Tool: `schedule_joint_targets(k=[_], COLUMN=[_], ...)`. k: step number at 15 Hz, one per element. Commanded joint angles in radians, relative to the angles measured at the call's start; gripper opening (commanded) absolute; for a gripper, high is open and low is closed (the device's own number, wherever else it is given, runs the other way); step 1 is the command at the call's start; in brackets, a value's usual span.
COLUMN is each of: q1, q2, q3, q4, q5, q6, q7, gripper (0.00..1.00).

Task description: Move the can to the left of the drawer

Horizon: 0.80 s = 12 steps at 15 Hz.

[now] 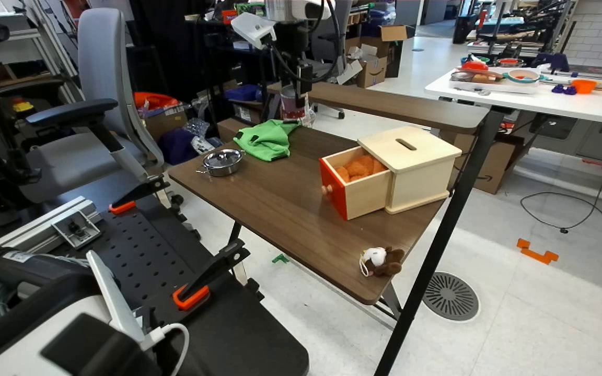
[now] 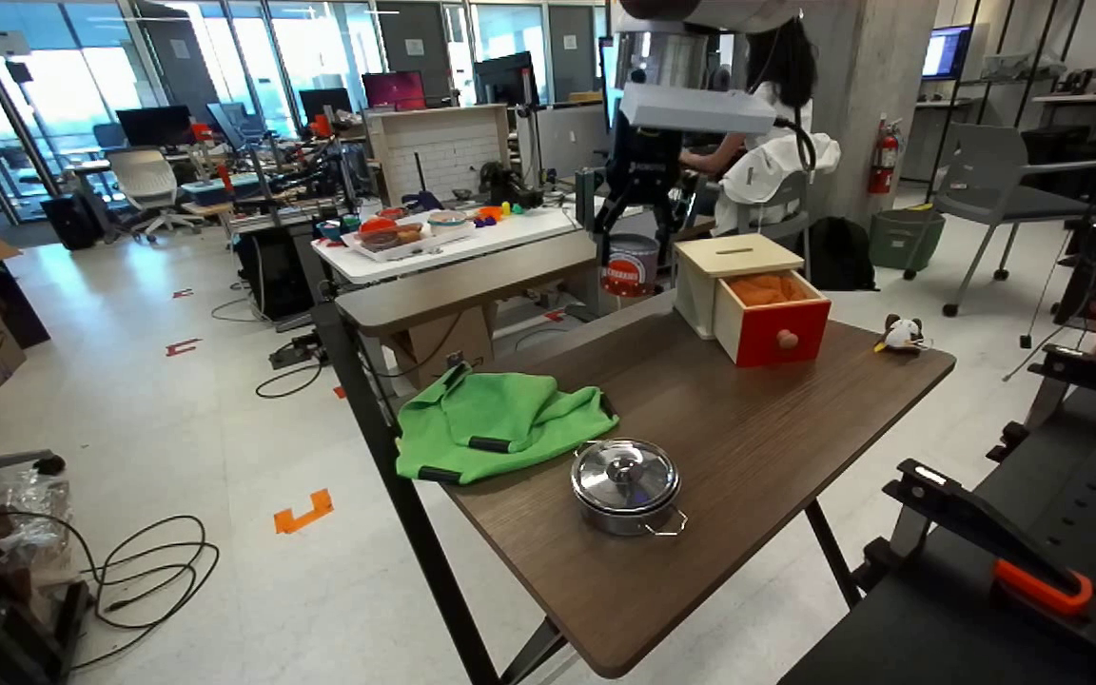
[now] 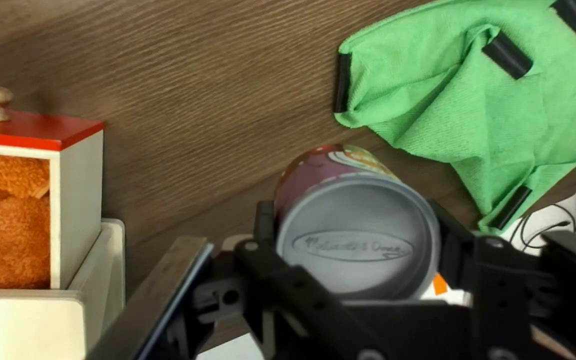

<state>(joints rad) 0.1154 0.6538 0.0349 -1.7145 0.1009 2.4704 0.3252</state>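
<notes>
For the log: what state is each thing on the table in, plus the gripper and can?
Gripper: closed on the can
Can: held, apparently lifted
Drawer: partway open, orange fabric inside
Wooden box: top in place
Pot: lid on
Green cloth: crumpled
Plush toy: lying down

Bright room, daylight from windows (image 2: 96,76), soft shadows.
In an exterior view they bleach to white, the floor (image 2: 120,295) shines and the pot (image 2: 624,476) glints. In an exterior view the gear (image 1: 97,344) in the near corner is out of focus. In the wrist view a faint shadow lies beside the drawer (image 3: 79,210); the gripper (image 3: 354,225) and the lettering (image 3: 353,246) on the can (image 3: 358,275) look soft.
</notes>
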Motion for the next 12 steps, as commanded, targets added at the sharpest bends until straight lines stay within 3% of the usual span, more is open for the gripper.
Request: schedule_joint_targets(k=[1,12], q1=[0.032,0.066], q2=[0.153,0.426], q3=[-0.056,-0.113], q4=[0.193,0.491], q5=[-0.024,-0.060], q6=[-0.083,-0.181], q7=[0.061,0.116], gripper=[0.46,0.46])
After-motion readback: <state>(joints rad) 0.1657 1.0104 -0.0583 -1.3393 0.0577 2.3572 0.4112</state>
